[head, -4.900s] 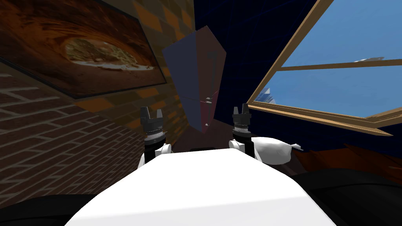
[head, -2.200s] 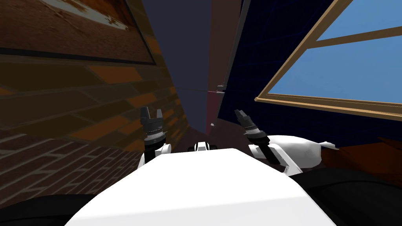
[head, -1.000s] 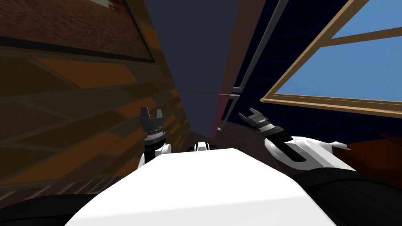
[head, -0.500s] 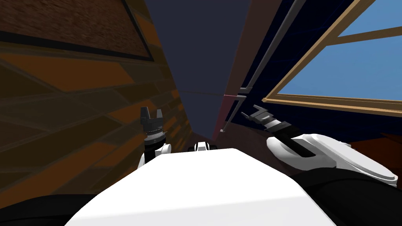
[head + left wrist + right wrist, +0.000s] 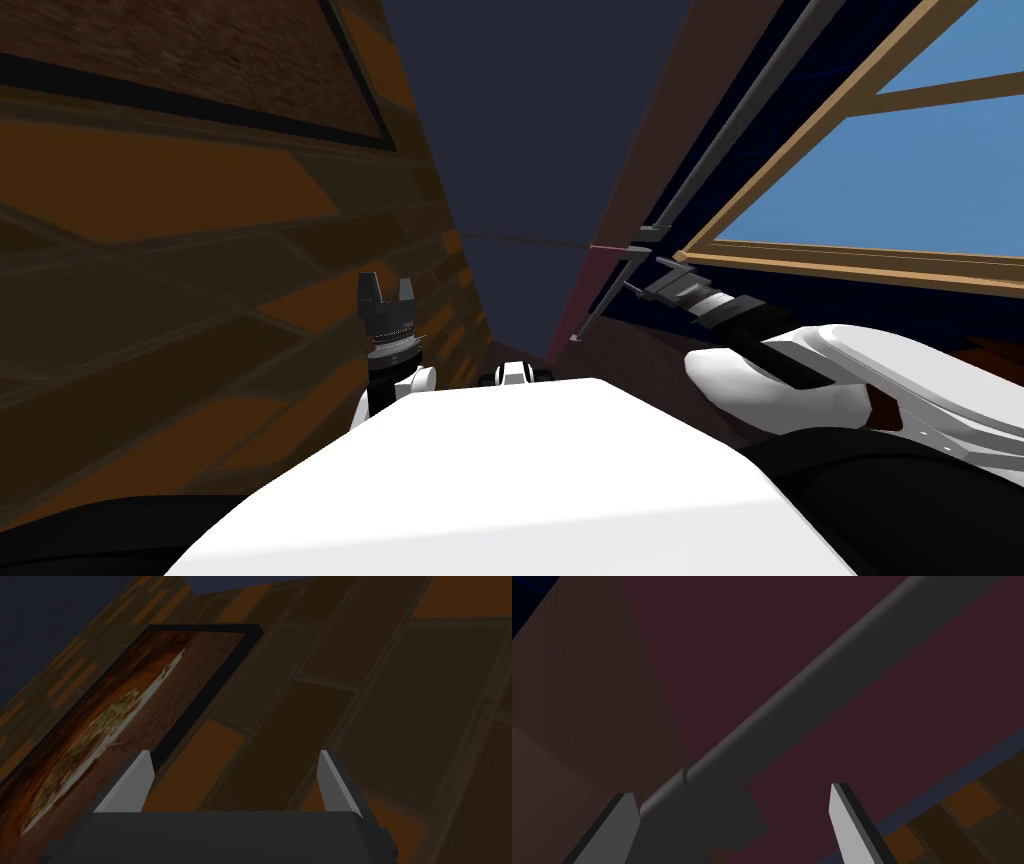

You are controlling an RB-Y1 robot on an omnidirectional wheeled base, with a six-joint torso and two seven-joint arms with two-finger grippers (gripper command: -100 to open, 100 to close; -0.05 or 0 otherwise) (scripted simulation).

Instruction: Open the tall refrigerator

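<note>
Two jobs to go, grabbing and pulling: right gripper spread open right at the grey handle on the shut tall refrigerator close ahead, left gripper open too, near the brick wall.

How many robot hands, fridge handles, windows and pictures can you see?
Grippers: 2, left gripper and right gripper
Fridge handles: 2, upper handle and lower handle
Window: 1
Picture: 1
Total: 6

No text, label, brand, number or sign can be read on anything here.
</note>
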